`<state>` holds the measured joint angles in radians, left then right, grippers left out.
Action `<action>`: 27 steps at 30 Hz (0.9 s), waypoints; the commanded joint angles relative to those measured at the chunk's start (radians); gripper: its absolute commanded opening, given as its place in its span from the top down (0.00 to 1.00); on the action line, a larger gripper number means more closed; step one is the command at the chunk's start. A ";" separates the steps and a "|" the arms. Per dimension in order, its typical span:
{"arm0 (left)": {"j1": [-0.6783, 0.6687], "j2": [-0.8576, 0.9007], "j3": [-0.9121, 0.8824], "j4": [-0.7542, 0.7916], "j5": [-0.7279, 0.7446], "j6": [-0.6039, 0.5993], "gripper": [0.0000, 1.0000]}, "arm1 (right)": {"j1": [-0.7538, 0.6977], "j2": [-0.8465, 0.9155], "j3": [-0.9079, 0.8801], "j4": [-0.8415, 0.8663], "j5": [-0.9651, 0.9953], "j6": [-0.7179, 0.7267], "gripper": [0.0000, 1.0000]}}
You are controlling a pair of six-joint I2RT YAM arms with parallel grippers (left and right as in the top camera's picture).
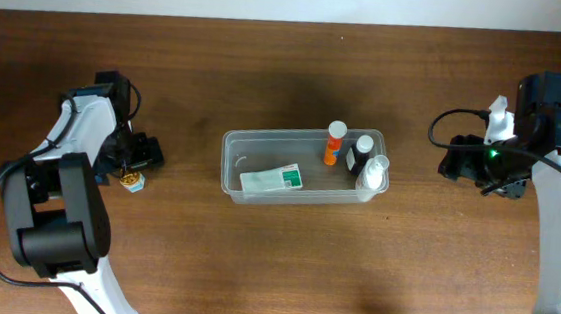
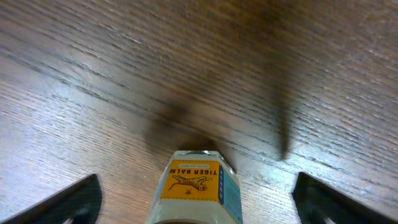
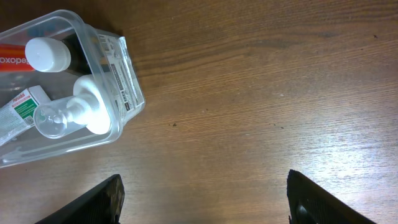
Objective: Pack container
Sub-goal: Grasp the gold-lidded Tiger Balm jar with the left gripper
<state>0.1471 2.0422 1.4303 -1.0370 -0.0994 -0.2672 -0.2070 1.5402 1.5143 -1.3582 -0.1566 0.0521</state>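
The clear plastic container (image 1: 228, 165) sits mid-table. It holds an orange bottle (image 1: 335, 141), a dark bottle with a white cap (image 1: 362, 151), a clear pump bottle (image 1: 372, 174) and a white-and-green box (image 1: 272, 179). A small Tiger Balm jar (image 1: 134, 182) stands on the table at the left. In the left wrist view the jar (image 2: 198, 180) is between the wide-open fingers of my left gripper (image 2: 198, 202), which do not touch it. My right gripper (image 3: 202, 199) is open and empty over bare wood, to the right of the container's end (image 3: 127, 84).
The table is dark brown wood, with its far edge along the top of the overhead view. My right arm (image 1: 552, 148) stands at the right edge, with cables beside it. My left arm's base (image 1: 56, 210) stands at the lower left.
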 commanded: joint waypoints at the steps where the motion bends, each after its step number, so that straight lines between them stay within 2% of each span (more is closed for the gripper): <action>1: 0.000 0.005 -0.006 -0.018 0.035 -0.009 0.21 | -0.002 0.000 -0.004 0.000 -0.009 -0.004 0.25; 9: 0.000 0.005 -0.006 -0.066 0.059 -0.009 0.50 | -0.002 0.000 -0.004 0.000 -0.009 -0.004 0.25; 12: 0.000 0.004 -0.006 -0.076 0.059 -0.009 0.56 | -0.002 0.000 -0.004 0.000 -0.009 -0.004 0.25; 19: -0.007 -0.028 0.024 -0.103 0.060 -0.009 0.62 | -0.002 0.000 -0.004 0.000 -0.009 -0.004 0.25; 27: -0.136 -0.234 0.106 -0.108 0.060 -0.008 0.64 | -0.002 0.000 -0.004 0.000 -0.009 -0.004 0.25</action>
<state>0.0731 1.9373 1.4738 -1.1454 -0.0521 -0.2768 -0.2070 1.5402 1.5143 -1.3582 -0.1566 0.0517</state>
